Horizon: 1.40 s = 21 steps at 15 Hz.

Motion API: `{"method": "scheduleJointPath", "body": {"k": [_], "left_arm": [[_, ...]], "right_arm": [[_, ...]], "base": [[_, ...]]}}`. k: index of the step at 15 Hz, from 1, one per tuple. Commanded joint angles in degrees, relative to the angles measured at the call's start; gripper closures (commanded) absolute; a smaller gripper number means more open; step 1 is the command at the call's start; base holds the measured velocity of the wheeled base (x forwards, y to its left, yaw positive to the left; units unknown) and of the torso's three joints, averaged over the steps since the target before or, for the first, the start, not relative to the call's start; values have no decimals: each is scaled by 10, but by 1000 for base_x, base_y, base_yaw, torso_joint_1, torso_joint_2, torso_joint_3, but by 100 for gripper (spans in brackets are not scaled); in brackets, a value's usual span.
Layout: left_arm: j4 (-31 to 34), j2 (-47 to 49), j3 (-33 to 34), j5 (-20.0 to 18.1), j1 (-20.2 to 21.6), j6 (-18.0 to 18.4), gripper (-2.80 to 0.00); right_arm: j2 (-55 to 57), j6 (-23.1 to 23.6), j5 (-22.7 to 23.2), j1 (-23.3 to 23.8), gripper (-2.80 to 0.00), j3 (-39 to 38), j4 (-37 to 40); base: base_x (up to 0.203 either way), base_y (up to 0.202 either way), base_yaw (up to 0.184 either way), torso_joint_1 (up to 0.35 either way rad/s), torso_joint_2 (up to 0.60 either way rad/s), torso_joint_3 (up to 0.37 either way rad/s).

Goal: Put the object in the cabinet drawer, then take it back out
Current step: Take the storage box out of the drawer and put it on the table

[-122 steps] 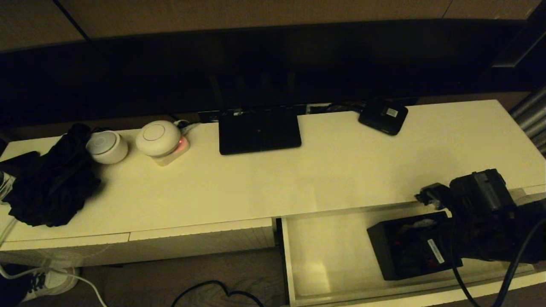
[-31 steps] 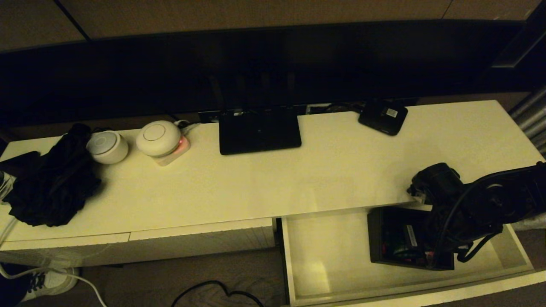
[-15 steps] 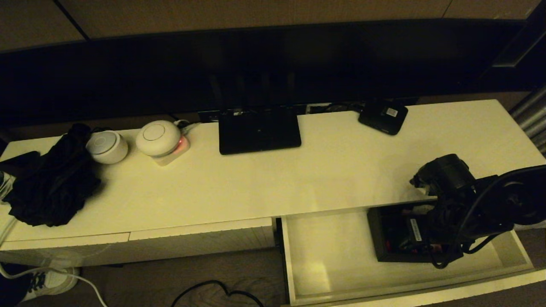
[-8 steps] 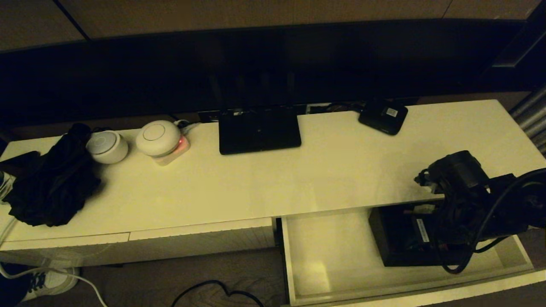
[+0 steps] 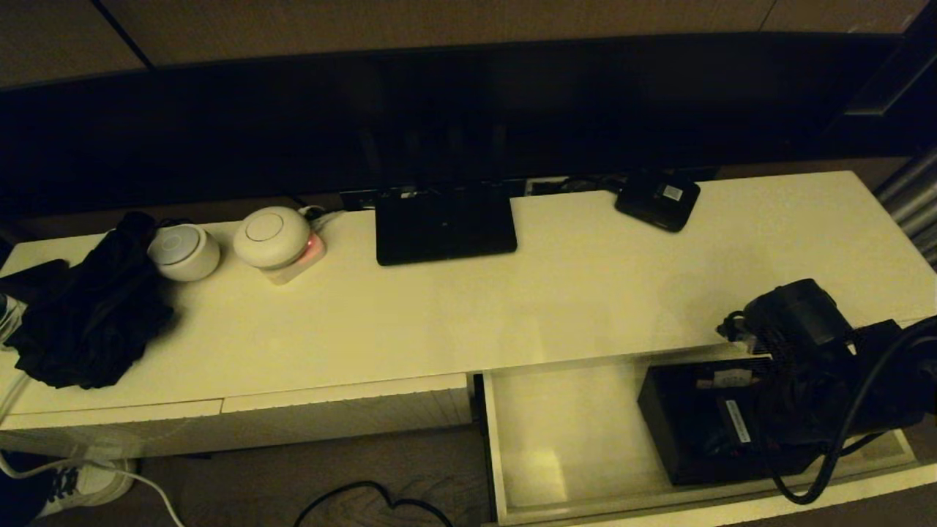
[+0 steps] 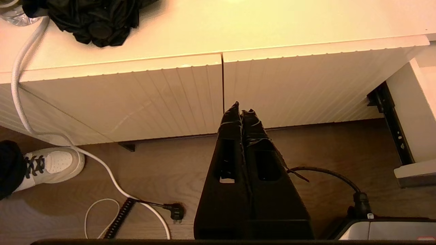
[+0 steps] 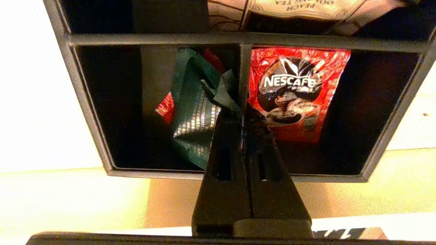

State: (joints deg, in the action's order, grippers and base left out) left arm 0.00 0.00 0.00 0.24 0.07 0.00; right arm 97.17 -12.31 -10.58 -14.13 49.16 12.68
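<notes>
The cabinet drawer stood open, the object inside toward its three-o'clock end. The right gripper, fingers pinched on the box's centre divider, sat directly above; the left gripper hung shut, farther off.

Drawer left half free

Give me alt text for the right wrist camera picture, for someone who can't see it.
The right gripper, shut on the center divider of a black open-top box, reaches in from the near edge. A red Nescafe packet lies in one compartment beside the divider, a dark green packet in the other, and the pale drawer floor shows below.
</notes>
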Motion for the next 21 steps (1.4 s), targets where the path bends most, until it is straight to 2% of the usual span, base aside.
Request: {"method": "scheduleJointPath", "body": {"k": [1, 21], "left_arm": [[0, 0, 2, 0, 0, 0, 0], [0, 0, 2, 0, 0, 0, 0]], "right_arm": [[11, -2, 0, 0, 0, -19, -12], [-117, -1, -7, -10, 0, -22, 2]], "base": [[0, 0, 0, 0, 0, 0], [0, 0, 0, 0, 0, 0]]}}
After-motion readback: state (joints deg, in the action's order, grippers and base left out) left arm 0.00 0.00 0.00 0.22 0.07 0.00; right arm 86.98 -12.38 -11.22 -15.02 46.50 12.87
